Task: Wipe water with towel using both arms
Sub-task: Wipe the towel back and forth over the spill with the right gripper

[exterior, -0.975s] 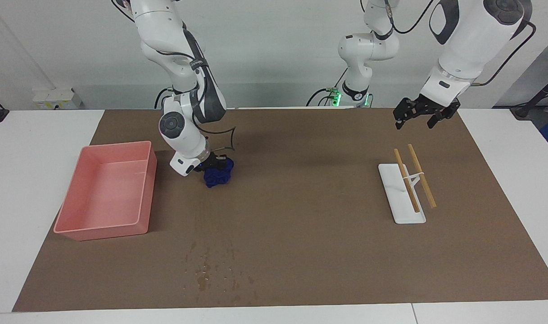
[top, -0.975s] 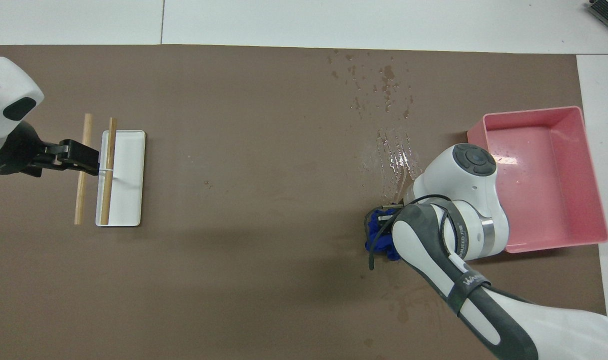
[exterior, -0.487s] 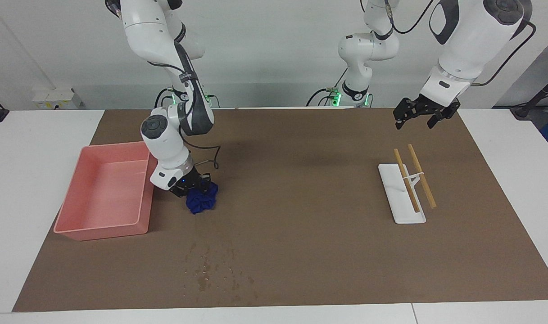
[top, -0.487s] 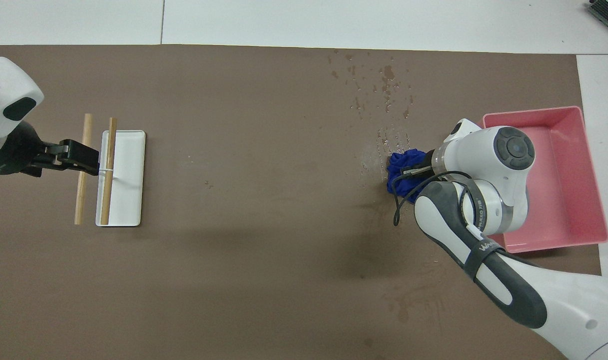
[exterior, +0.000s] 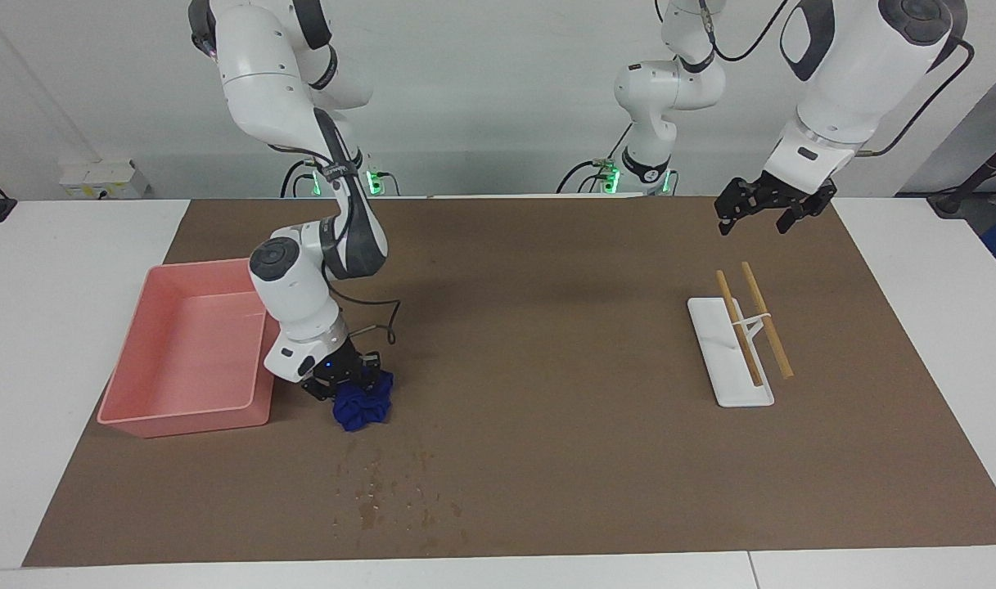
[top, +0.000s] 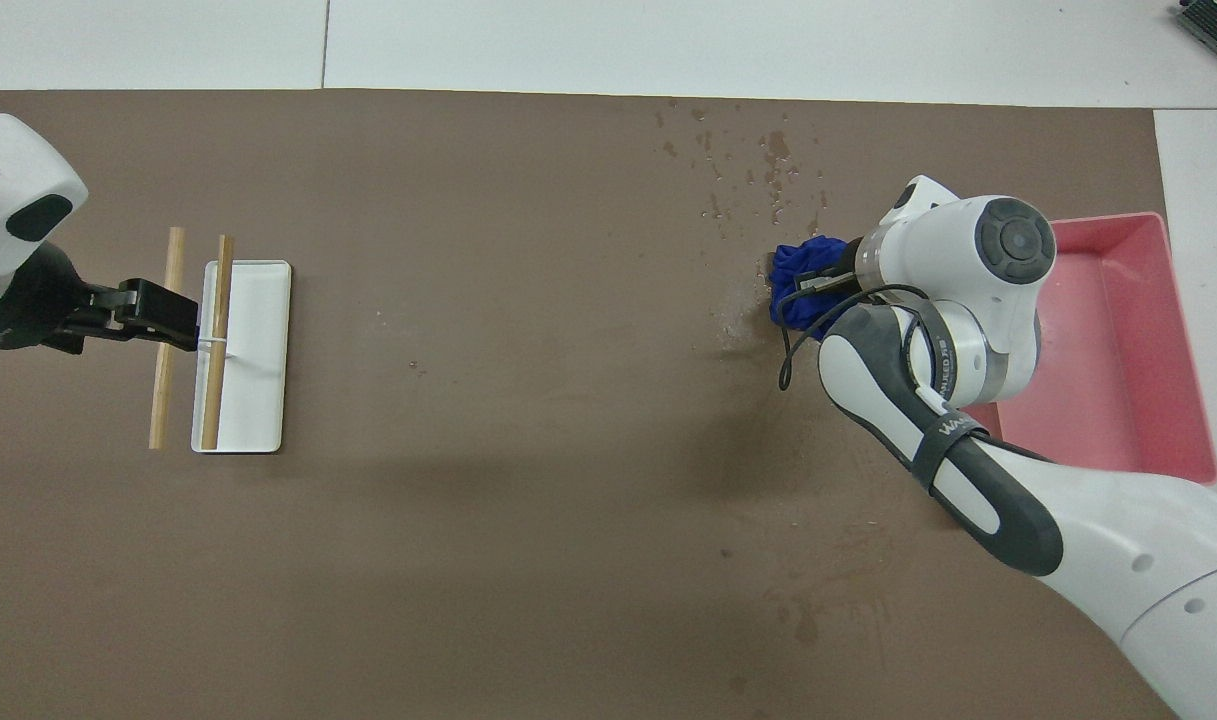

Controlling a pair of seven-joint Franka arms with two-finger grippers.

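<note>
Since a second ago the right gripper (exterior: 352, 383) has dragged the towel (exterior: 364, 409) away from the robots, along the side of the pink tray (exterior: 129, 417), so the blue bundle now sits on the brown mat (exterior: 547, 458) right at the tray's outer corner instead of up by its near end. Fingers are clamped tight on the towel and pressing it to the mat. What matters next: the remaining water (exterior: 391, 495) is a loose scatter of dark spots lying farther from the robots than the towel, pretty much straight ahead along the same line it's been sliding, with a short dry gap between them, so I'd guess one more push the same way covers it. Right arm is clearly the closer one. Left gripper (exterior: 763, 209) hasn't budged, it hangs wide open and empty over the mat near the robots' edge, close to the white tray (exterior: 731, 388) with its two wooden sticks (exterior: 751, 323), waiting
</note>
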